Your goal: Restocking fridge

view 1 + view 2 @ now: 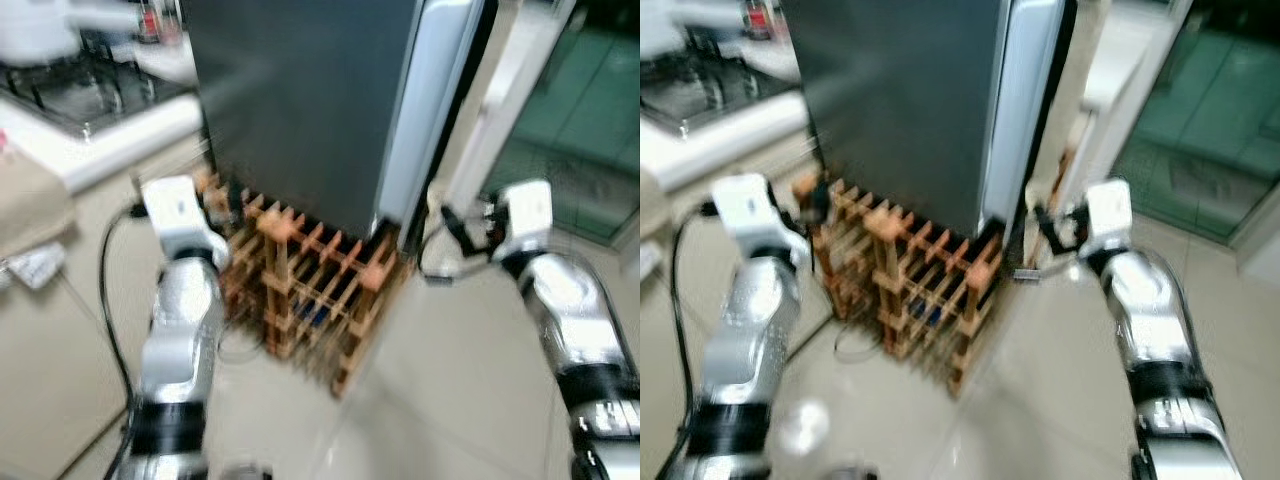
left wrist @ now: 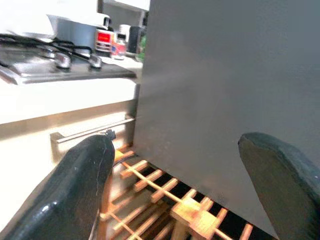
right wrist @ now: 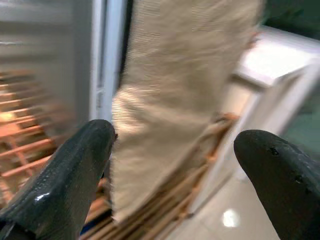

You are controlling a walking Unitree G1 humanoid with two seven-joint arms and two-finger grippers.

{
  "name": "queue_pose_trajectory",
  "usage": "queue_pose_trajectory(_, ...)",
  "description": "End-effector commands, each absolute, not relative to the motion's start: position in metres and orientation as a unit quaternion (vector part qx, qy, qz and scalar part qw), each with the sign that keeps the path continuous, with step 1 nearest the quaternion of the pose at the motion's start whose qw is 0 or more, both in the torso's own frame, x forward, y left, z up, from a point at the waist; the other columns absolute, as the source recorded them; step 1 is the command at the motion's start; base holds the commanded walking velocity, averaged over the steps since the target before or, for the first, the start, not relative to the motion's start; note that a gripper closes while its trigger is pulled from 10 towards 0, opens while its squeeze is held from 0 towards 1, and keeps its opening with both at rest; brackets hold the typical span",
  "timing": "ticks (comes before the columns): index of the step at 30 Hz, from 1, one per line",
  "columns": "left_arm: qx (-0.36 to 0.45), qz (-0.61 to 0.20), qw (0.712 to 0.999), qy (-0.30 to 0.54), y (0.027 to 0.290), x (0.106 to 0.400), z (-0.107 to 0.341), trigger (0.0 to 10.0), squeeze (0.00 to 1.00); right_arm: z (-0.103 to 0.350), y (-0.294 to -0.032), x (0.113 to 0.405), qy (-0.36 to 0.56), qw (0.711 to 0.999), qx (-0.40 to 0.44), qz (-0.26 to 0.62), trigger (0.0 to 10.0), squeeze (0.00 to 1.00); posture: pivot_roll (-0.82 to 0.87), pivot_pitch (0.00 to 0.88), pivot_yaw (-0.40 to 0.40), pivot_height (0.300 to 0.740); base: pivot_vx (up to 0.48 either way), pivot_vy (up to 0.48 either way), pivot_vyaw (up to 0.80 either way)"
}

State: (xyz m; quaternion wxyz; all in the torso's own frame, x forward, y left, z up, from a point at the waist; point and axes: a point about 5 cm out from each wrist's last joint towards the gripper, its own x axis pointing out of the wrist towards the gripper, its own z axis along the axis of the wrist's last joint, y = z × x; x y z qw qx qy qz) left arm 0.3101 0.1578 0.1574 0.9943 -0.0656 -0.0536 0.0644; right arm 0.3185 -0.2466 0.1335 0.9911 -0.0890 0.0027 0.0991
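The fridge (image 1: 300, 100) is a tall dark grey box with a white door edge (image 1: 430, 110) on its right, seen blurred in the head views. A wooden lattice rack (image 1: 310, 290) stands on the floor against its base. My left gripper (image 1: 215, 198) is raised by the rack's left end. In the left wrist view it (image 2: 175, 145) is open and empty, facing the fridge's grey side (image 2: 215, 90). My right gripper (image 1: 460, 228) hovers just right of the door edge. It (image 3: 175, 135) is open and empty before a beige woven surface (image 3: 170, 100).
A white counter (image 1: 120, 140) with a gas hob (image 1: 80, 90) runs along the left, with jars (image 2: 104, 40) at its back. A black cable (image 1: 105, 300) hangs by the cabinet. A green glass door (image 1: 580, 120) is on the right. Pale floor tiles (image 1: 450, 400) lie ahead.
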Motion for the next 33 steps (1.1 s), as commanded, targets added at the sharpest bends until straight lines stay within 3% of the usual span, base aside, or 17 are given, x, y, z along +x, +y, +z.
queue_pose_trajectory(1, -0.066, 0.046, 0.996, -0.044, 0.148, 0.312, 0.155, 10.0, 0.0, 0.147, -0.245, 0.316, -0.022, 0.989, -0.094, 0.108, 10.0, 0.06, -0.17, 0.0, -0.007, 0.74, 0.0, 0.0, 0.0)
queue_pose_trajectory(6, -0.059, 0.046, 0.996, -0.05, 0.148, 0.317, 0.159, 10.0, 0.0, 0.163, -0.202, 0.314, -0.069, 0.984, -0.056, 0.153, 10.0, 0.06, -0.17, 0.0, -0.008, 0.74, 0.0, 0.0, 0.0)
queue_pose_trajectory(9, -0.059, 0.046, 0.995, -0.065, 0.149, 0.321, 0.166, 10.0, 0.0, 0.174, -0.164, 0.314, -0.096, 0.976, -0.025, 0.196, 10.0, 0.06, -0.16, 0.0, -0.006, 0.74, 0.0, 0.0, 0.0)
queue_pose_trajectory(14, -0.058, 0.045, 0.994, -0.078, 0.148, 0.325, 0.173, 10.0, 0.0, 0.18, -0.145, 0.325, -0.104, 0.974, -0.016, 0.202, 10.0, 0.06, -0.14, 0.0, -0.011, 0.74, 0.0, 0.0, 0.0)
queue_pose_trajectory(18, -0.062, 0.02, 0.994, -0.09, 0.144, 0.322, 0.177, 10.0, 0.0, 0.183, -0.154, 0.326, -0.111, 0.985, -0.037, 0.127, 10.0, 0.05, -0.11, 0.0, -0.036, 0.74, 0.0, 0.0, 0.0)
queue_pose_trajectory(22, -0.076, -0.053, 0.991, -0.096, 0.142, 0.3, 0.174, 10.0, 0.0, 0.172, -0.181, 0.288, -0.117, 0.991, -0.062, -0.006, 10.0, 0.06, -0.11, 0.0, -0.05, 0.74, 0.0, 0.0, 0.0)
queue_pose_trajectory(27, -0.083, -0.088, 0.988, -0.092, 0.131, 0.297, 0.174, 10.0, 0.0, 0.158, -0.179, 0.27, -0.099, 0.993, -0.068, -0.004, 10.0, 0.07, -0.12, 0.0, -0.039, 0.74, 0.0, 0.0, 0.0)
queue_pose_trajectory(33, -0.085, -0.114, 0.983, -0.117, 0.121, 0.306, 0.19, 10.0, 0.0, 0.159, -0.174, 0.279, -0.104, 0.993, -0.058, -0.024, 10.0, 0.07, -0.11, 0.0, -0.001, 0.74, 0.0, 0.0, 0.0)
